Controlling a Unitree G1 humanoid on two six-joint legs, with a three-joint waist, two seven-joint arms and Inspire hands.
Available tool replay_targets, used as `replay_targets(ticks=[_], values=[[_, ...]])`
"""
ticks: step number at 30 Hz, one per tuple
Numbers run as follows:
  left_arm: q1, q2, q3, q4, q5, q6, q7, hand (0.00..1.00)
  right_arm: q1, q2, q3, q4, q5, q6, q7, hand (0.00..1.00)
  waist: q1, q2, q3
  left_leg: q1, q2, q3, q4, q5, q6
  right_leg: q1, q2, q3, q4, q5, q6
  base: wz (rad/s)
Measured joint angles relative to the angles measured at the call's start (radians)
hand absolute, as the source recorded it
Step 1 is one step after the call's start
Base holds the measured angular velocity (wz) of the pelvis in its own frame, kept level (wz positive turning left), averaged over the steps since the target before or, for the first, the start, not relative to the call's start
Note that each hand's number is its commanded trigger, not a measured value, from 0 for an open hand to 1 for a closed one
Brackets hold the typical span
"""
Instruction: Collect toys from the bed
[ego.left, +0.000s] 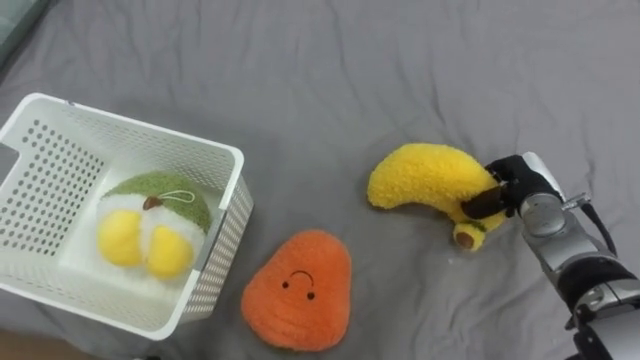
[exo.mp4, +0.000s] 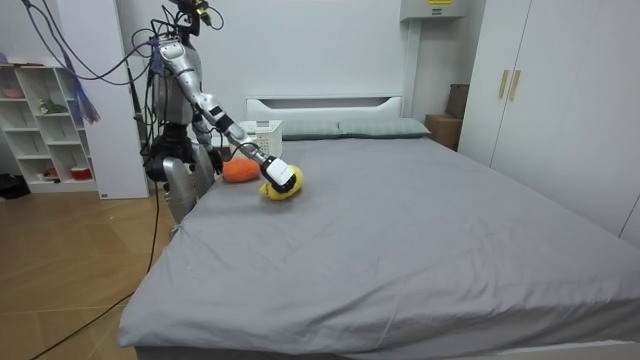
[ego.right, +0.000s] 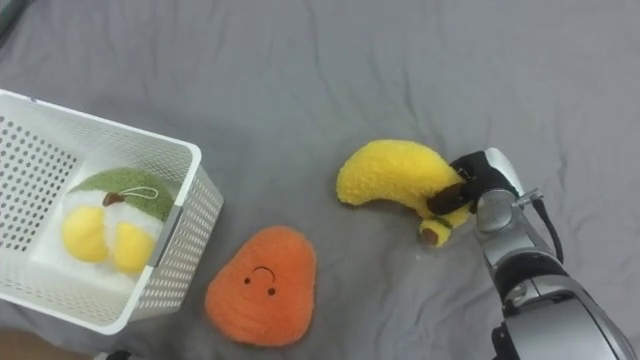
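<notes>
A yellow plush banana (ego.left: 428, 181) (ego.right: 395, 177) lies on the grey bed, right of centre. My right hand (ego.left: 508, 185) (ego.right: 470, 182) has its fingers curled round the banana's stem end. An orange plush with a smiling face (ego.left: 298, 290) (ego.right: 262, 286) lies nearer me on the sheet. To the left stands a white perforated basket (ego.left: 228, 225) (ego.right: 185, 240) holding a green, white and yellow plush (ego.left: 155, 222) (ego.right: 110, 215). In the room view I stand at the bed's side, right arm stretched out to the banana (exo.mp4: 274, 190).
Grey sheet (ego.left: 400, 70) stretches bare beyond the toys. In the room view a white shelf unit (exo.mp4: 45, 120) stands behind me on the left and a wardrobe (exo.mp4: 560, 80) on the right.
</notes>
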Motion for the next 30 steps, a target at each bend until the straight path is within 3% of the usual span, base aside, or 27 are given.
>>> replay_targets(ticks=[2,7,11,16,24,25,30], values=[[0.014,0.001,0.004,-0.005,0.0,0.0,0.0,0.0,0.0,0.0,-0.016,-0.019,0.0,0.002,0.0,1.0,-0.013,-0.001,-0.0027,0.009,0.0,-0.001,0.0,0.0,0.0,0.009,0.0,-0.003,0.0,0.0,0.0,0.0],[0.054,0.007,0.047,-0.01,0.006,0.004,-0.001,0.0,-0.001,-0.004,-0.015,-0.146,0.009,0.004,0.0,1.0,-0.047,-0.017,-0.0183,0.067,0.002,-0.001,-0.002,0.0,0.0,0.067,0.0,-0.025,-0.001,0.0,0.0,-0.01],[0.092,0.009,0.069,-0.032,0.013,0.004,0.0,0.0,0.001,-0.004,-0.015,-0.213,0.009,0.006,0.001,1.0,-0.066,-0.026,-0.0238,0.117,0.002,-0.005,-0.005,0.0,0.0,0.124,-0.002,-0.053,-0.006,0.0,0.0,0.1],[0.132,0.009,0.1,-0.084,0.02,0.009,0.021,0.0,0.006,0.001,-0.012,-0.42,0.019,0.018,0.014,1.0,-0.07,-0.053,-0.0363,0.158,-0.001,-0.008,-0.013,0.0,0.0,0.17,-0.002,-0.051,-0.021,0.0,0.0,0.03],[0.189,0.008,0.115,-0.151,0.027,0.026,0.029,0.0,0.047,0.031,-0.009,-0.653,0.012,0.048,0.067,1.0,-0.063,-0.056,-0.04,0.227,-0.003,-0.012,-0.029,-0.001,-0.001,0.251,0.0,-0.051,-0.039,0.003,-0.006,0.03],[0.192,0.008,0.116,-0.153,0.035,0.027,0.028,0.0,0.06,0.036,-0.009,-0.687,0.005,0.048,0.07,1.0,-0.059,-0.057,-0.0434,0.229,-0.003,-0.012,-0.028,-0.001,-0.001,0.253,0.0,-0.05,-0.039,0.004,-0.006,0.0],[0.186,0.007,0.115,-0.144,0.035,0.027,0.021,0.0,0.061,0.043,0.01,-0.747,-0.017,0.047,0.089,1.0,-0.036,-0.055,-0.0438,0.245,-0.004,-0.016,-0.03,-0.001,-0.001,0.262,0.001,-0.051,-0.038,0.004,-0.006,0.01]])
